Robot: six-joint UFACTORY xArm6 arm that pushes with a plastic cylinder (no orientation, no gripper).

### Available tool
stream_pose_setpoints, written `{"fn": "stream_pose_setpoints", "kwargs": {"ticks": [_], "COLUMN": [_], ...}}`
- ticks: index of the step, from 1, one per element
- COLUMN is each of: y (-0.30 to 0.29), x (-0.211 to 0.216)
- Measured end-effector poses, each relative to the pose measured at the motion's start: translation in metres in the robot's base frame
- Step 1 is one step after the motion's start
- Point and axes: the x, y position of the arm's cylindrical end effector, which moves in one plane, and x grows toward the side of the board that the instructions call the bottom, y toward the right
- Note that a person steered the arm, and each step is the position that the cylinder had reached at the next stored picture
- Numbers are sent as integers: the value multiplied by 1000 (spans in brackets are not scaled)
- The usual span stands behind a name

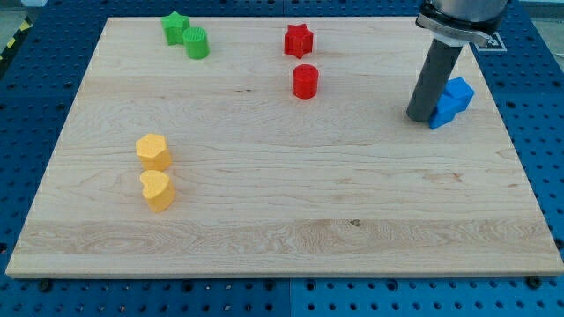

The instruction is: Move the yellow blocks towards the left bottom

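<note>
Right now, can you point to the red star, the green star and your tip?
red star (299,39), camera view, on its top face
green star (175,26), camera view, on its top face
my tip (420,117), camera view, rod's very end, beside blue blocks (452,100)

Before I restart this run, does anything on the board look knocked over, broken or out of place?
Nothing stands out. The yellow blocks, green blocks, red blocks and blue blocks sit flat in pairs. My tip is beside the blue blocks.
</note>
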Motion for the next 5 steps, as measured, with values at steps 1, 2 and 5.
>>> {"fn": "stream_pose_setpoints", "kwargs": {"ticks": [1,2,5], "y": [9,8,-98], "x": [1,2,-3]}}
